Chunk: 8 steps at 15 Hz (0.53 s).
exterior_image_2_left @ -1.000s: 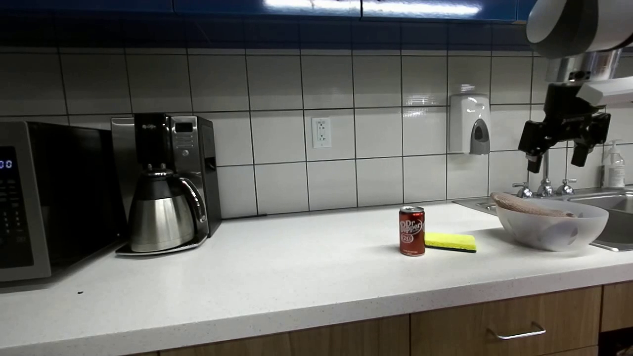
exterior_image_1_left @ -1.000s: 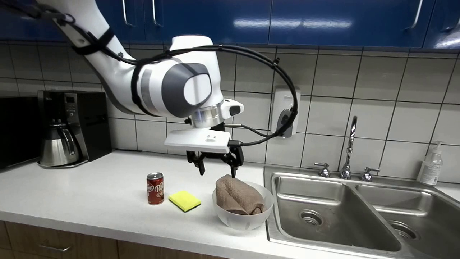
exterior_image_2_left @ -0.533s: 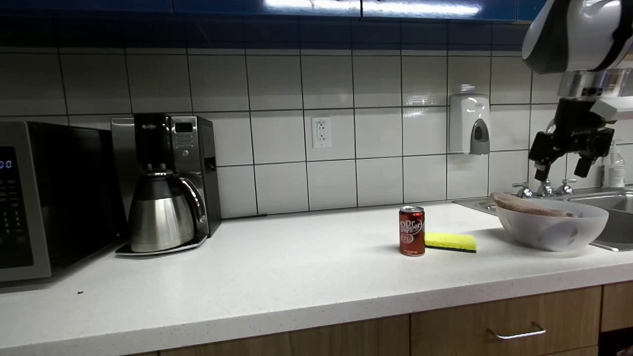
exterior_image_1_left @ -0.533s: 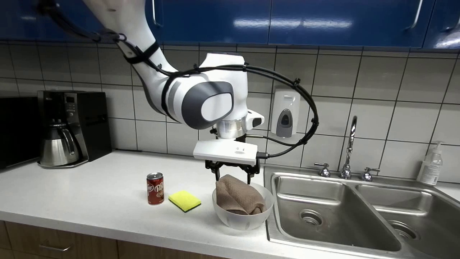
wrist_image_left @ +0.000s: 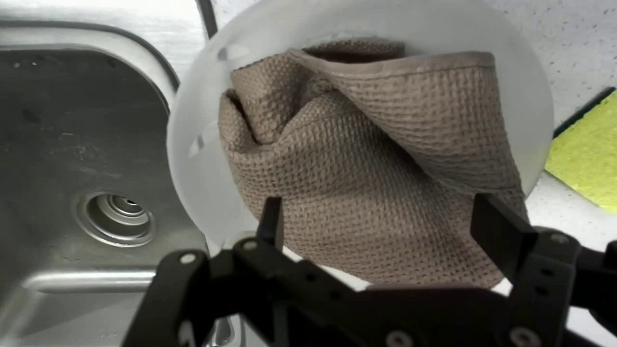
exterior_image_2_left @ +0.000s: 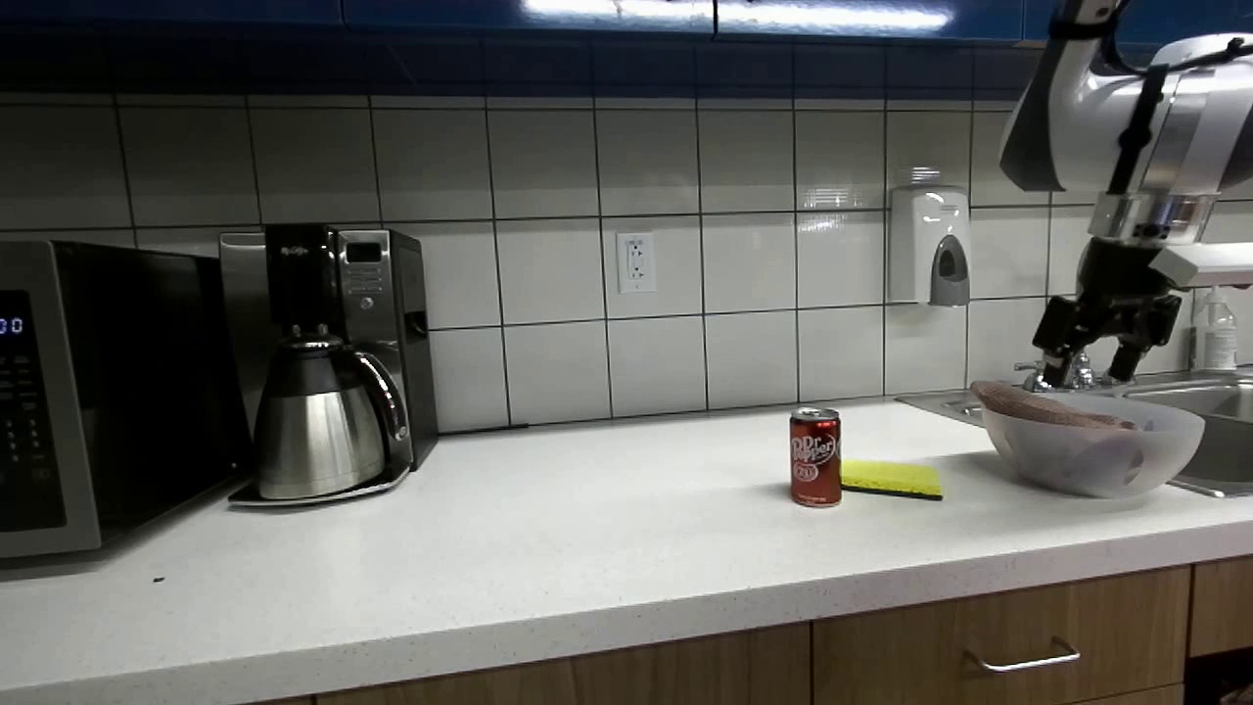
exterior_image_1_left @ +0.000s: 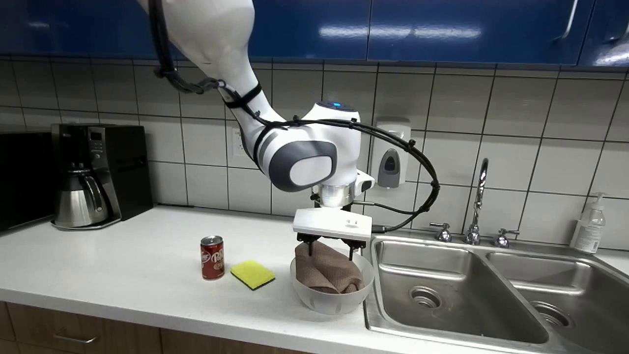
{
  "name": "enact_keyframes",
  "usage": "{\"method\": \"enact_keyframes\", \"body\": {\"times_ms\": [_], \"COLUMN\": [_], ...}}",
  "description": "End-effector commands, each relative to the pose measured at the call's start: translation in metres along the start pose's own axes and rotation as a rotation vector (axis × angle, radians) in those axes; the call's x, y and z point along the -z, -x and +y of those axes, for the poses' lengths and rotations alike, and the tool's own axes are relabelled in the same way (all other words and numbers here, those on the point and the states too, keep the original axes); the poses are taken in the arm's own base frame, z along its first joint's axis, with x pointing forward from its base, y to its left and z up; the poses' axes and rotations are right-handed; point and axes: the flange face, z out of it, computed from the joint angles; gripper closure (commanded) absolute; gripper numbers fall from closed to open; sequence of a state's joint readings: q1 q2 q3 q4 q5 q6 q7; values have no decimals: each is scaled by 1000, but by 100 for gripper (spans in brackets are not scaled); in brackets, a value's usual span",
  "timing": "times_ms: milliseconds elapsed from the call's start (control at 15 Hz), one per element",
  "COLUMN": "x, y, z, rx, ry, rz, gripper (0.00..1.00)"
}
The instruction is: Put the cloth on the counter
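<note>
A brown woven cloth (exterior_image_1_left: 328,271) lies bunched in a translucent white bowl (exterior_image_1_left: 328,305) on the white counter (exterior_image_1_left: 142,275), beside the sink. The cloth (exterior_image_2_left: 1040,407) sticks up over the rim of the bowl (exterior_image_2_left: 1087,462) on one side. In the wrist view the cloth (wrist_image_left: 366,168) fills most of the bowl (wrist_image_left: 205,120). My gripper (exterior_image_1_left: 330,255) points down over the cloth. Its fingers stand wide apart with nothing held between them. In an exterior view the gripper (exterior_image_2_left: 1089,378) is just above the bowl. I cannot tell whether a fingertip touches the cloth.
A yellow sponge (exterior_image_1_left: 252,274) and a red soda can (exterior_image_1_left: 212,258) stand left of the bowl in an exterior view. The steel sink (exterior_image_1_left: 422,319) with its faucet (exterior_image_1_left: 475,216) adjoins the bowl. A coffee maker (exterior_image_2_left: 333,362) and microwave (exterior_image_2_left: 117,392) stand farther along the counter.
My gripper has moved sideways toward the sink and down, from above the bowl to close over the cloth. It stays open. The cloth and bowl have not moved.
</note>
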<state>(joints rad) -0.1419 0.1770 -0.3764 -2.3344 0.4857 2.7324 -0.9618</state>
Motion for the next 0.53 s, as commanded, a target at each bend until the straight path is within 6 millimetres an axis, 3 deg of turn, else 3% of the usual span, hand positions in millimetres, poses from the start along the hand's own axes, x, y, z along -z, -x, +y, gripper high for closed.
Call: {"method": "enact_keyframes", "body": {"times_ms": [0, 467], "x": [-32, -77], "y": [-19, -37], "z": [18, 26], "rx": [37, 72], "ry": [-36, -59], "rz": [-22, -72], "gripper": [0, 0]}}
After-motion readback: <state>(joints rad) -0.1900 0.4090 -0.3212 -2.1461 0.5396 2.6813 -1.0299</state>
